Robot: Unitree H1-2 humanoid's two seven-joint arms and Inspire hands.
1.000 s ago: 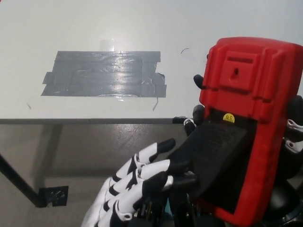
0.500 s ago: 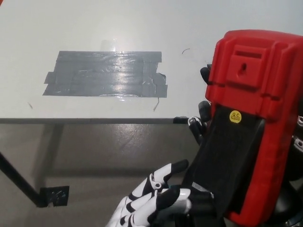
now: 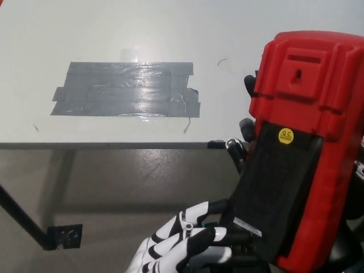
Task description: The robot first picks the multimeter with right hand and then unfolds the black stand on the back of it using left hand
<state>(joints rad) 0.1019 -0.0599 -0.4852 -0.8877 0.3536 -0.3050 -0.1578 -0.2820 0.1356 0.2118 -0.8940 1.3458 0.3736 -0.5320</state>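
The red multimeter [image 3: 315,85] is held up at the right, its back facing me, with a yellow sticker under the upper housing. My black right hand [image 3: 245,139] is shut on it; only fingertips show along its left edge. The black stand [image 3: 273,193] on the back is swung out at its lower end. My white left hand [image 3: 190,242] is below it at the bottom centre, its fingertips [image 3: 219,233] touching the stand's lower edge.
A white table [image 3: 114,28] fills the upper picture, with a patch of grey tape [image 3: 128,89] on it. Its front edge [image 3: 102,145] runs across the middle; below lie the floor and a black table leg [image 3: 23,219].
The multimeter has shifted slightly right and up. My left hand dropped lower and slid right under the stand, whose lower end now stands out from the body.
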